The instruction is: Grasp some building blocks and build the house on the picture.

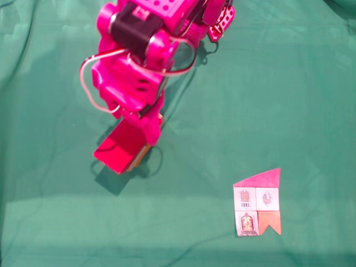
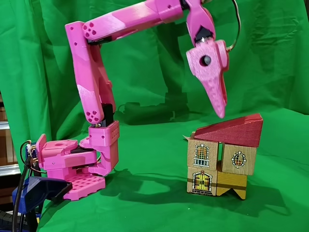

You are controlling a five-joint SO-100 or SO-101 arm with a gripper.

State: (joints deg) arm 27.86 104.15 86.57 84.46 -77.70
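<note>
The arm arches over, its gripper pointing down at eleven o'clock above the house (jaws together, holding nothing).

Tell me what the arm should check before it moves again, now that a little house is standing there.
1. Fingers clear of the roof: ok, a gap shows in the side-on fixed view.
2. Fingers holding nothing: ok; open or shut: cannot tell.
3. Roof resting on both window blocks: ok.
4. House laid out like the picture: ok, roof above two windows, door and notched piece below.
5. Notched block squarely under its window block: cannot tell.
</note>
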